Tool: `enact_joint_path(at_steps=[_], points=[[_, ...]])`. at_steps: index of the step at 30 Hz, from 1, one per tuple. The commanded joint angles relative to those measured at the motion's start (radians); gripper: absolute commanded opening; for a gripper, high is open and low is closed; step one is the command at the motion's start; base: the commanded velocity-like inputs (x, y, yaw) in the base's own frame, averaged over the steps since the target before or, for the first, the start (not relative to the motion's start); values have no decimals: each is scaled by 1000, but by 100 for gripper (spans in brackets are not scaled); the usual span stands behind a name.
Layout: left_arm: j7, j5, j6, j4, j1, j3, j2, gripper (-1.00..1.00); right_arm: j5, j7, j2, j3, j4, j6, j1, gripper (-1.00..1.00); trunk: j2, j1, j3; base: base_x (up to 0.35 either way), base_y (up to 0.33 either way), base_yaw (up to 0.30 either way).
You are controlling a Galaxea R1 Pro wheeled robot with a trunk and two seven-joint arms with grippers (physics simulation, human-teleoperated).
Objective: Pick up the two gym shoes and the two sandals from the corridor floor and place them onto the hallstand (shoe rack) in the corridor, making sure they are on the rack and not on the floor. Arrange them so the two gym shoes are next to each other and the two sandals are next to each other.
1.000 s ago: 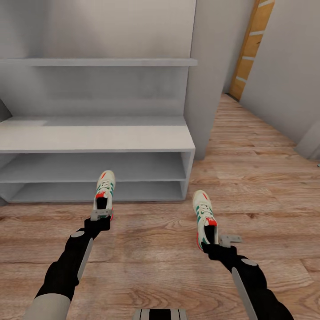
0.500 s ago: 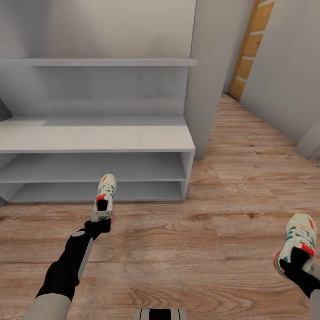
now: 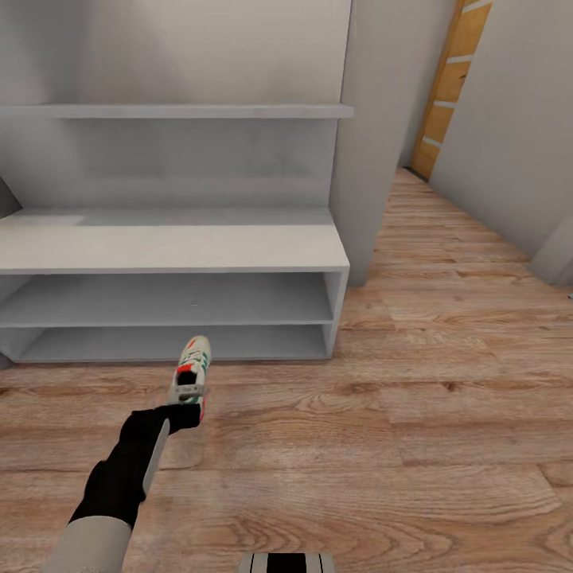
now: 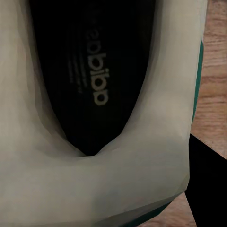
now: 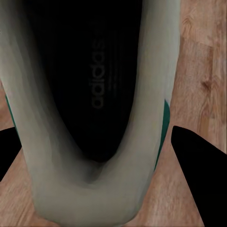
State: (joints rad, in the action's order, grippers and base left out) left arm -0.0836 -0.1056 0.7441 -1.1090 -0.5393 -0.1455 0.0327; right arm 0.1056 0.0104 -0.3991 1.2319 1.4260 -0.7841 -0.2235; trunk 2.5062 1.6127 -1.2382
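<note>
gym shoe (image 3: 192, 371) heel in left gripper (image 3: 189, 395), toe toward hallstand (image 3: 239, 256)

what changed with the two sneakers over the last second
The right arm swung its gym shoe outward, off the head view's right edge; its wrist camera looks into that shoe over the corridor floor. The left pincer drew its gym shoe slightly back and lower, away from the hallstand. The hallstand and camera view stayed put; both shoes remain held.

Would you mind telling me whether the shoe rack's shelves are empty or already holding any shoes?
Empty, as far as visible. The shoe rack shows bare shelves, and the sneaker at the left gripper sits in front of the rack over the wood floor.
</note>
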Motion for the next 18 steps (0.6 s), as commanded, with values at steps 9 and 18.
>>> enact_joint_path(at_steps=[9, 18], points=[[-7, -12, 77, 124, -177, -3, 3, -100, 6, -1, -38, 4, 1, -24, -2, -100, 0, 0, -1, 0, 0, 0], [6, -13, 78, 396, -415, -2, 7, -100, -120, 0, -40, 4, 1, -24, -2, -100, 0, 0, -1, 0, 0, 0]])
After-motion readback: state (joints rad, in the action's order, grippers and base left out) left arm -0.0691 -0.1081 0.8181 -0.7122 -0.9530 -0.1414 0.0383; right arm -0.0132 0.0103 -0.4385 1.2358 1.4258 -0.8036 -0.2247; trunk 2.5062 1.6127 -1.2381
